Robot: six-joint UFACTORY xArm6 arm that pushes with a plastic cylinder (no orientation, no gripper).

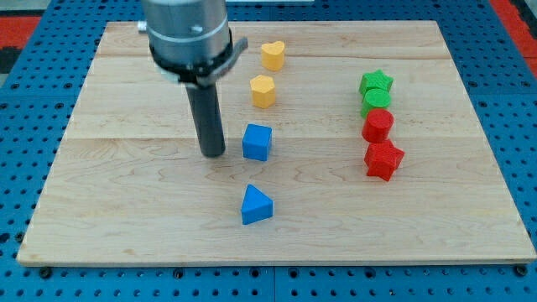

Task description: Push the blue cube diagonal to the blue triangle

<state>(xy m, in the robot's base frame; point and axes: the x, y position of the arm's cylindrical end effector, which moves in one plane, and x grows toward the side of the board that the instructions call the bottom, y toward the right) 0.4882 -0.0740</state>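
Blue triangle (256, 205) sits lowest in frame, blue cube (258, 142) directly above it.
No hand here: my tip (214, 154) stands just left of the cube on the bench (126, 201), placed, I judge, to shove it rightward off-line.

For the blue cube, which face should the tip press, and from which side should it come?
Press the blue cube on its flat face toward the view's left. My tip already stands just beside that face; the blue triangle lies below it, so a rightward push probably sets them diagonal.
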